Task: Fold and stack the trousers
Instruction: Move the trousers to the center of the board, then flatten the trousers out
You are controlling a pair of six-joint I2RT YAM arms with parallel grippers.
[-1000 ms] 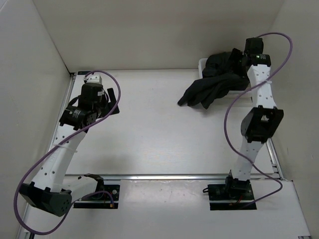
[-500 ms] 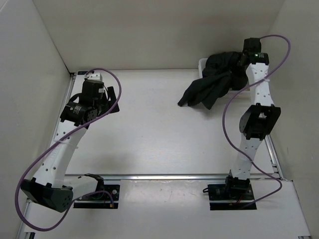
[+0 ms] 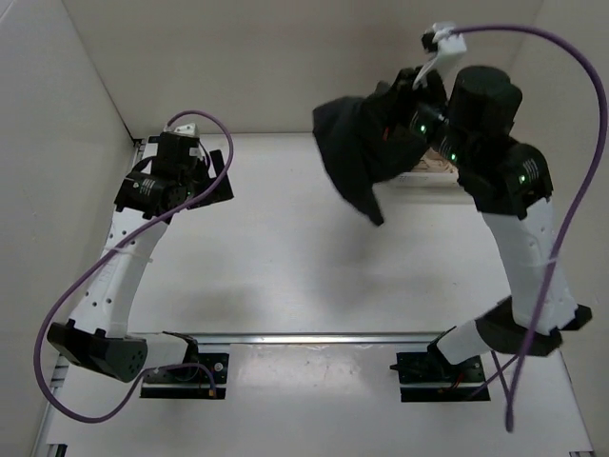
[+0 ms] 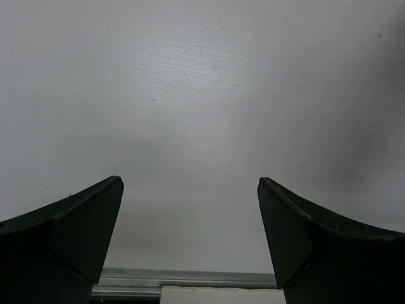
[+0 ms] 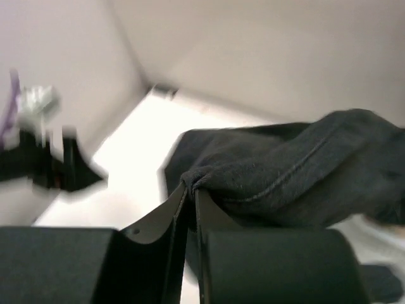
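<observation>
The black trousers (image 3: 357,148) hang bunched in the air over the far right of the table, a loose end dangling toward the middle. My right gripper (image 3: 404,119) is raised high and shut on a fold of them. In the right wrist view the dark fabric (image 5: 285,174) is pinched at the tips of the gripper (image 5: 191,188). My left gripper (image 3: 217,183) stands open over the far left of the table, away from the trousers. Only bare table shows between the fingers of the left gripper (image 4: 190,202) in its wrist view.
White walls close in the table on the left, back and right. A white tray (image 3: 433,167) lies at the far right, partly behind my right arm. A metal rail (image 3: 304,336) crosses the near side in front of both arm bases.
My right gripper has shut on the trousers and lifted them off the far-right corner, swinging them up and left. The left arm has shifted slightly toward the back.
</observation>
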